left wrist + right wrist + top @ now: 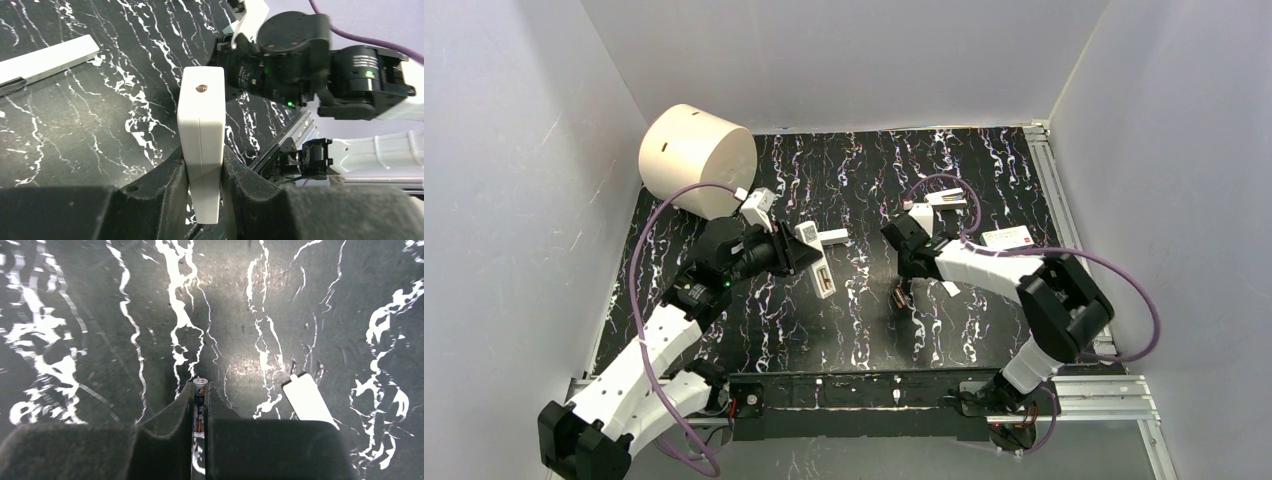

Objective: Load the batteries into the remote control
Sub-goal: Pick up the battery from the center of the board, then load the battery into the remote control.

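The white remote control sits edge-on between the jaws of my left gripper, which is shut on it and holds it above the mat; from above, the remote control slants down and right out of the left gripper. My right gripper is shut on one small dark battery with an orange band, its metal tip poking past the fingertips. In the top view the right gripper points down, low over the mat to the right of the remote. Another battery shows in the remote's open compartment.
A flat white tabbed plate lies on the mat just right of my right fingers. A plain white strip lies farther off. A white box with a red mark sits at the right, and a cream cylinder at the back left.
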`<state>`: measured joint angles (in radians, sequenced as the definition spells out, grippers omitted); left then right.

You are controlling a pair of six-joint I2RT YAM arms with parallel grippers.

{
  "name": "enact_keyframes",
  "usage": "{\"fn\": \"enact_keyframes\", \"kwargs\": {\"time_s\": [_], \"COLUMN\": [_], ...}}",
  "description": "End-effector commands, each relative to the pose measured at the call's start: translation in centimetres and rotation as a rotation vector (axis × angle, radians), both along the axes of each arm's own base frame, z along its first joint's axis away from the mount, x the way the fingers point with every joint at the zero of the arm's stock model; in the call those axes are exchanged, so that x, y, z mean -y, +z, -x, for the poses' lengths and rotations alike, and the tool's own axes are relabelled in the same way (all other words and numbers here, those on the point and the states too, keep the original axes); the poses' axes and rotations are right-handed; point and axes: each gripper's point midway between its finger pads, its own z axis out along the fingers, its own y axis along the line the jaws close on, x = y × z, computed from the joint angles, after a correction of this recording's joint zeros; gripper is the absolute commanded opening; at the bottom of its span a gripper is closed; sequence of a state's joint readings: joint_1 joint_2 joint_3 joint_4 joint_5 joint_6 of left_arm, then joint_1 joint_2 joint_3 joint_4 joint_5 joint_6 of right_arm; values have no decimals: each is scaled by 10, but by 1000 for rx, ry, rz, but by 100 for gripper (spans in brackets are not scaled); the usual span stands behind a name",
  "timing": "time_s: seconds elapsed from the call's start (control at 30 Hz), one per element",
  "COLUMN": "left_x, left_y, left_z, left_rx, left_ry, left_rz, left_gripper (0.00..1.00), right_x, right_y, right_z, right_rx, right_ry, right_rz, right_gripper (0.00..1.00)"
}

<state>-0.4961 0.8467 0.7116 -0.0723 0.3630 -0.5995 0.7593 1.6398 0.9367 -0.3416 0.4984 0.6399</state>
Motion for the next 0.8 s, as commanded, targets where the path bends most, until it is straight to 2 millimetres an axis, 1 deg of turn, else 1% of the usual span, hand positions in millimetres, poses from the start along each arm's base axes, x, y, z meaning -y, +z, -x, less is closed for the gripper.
{"fn": "enact_keyframes", "kwargs": {"time_s": [0.0,0.1,0.13,0.2,0.3,0.4,0.5,0.6,0.77], "left_x": [14,21,22,29,41,52,57,63,67], "left_y": [12,11,12,17,26,34,34,39,43], "left_z": [-2,-5,-8,-9,-14,-20,-30,-37,-41], "left_rx": [-10,-31,-42,-71,-156,-198,-213,-218,-248], "left_ry": [-27,-37,-43,-101,-204,-307,-333,-356,-376], "left_rz": [99,149,157,196,290,357,376,409,460], "left_gripper": [0,0,0,0,0,0,0,0,0], "right_x": [-12,-24,-30,-44,-64,-78,-92,-108,-125], "right_y": [62,98,114,141,188,221,240,257,268], "right_z": [-12,-7,-3,4,17,26,39,52,71], "right_rx": [140,162,171,193,262,322,336,382,438], "right_ry": [41,57,71,113,191,262,339,422,531], "right_rz": [-119,-219,-264,-335,-443,-537,-577,-598,-586], "right_gripper": [8,7,6,6,6,6,5,5,5]}}
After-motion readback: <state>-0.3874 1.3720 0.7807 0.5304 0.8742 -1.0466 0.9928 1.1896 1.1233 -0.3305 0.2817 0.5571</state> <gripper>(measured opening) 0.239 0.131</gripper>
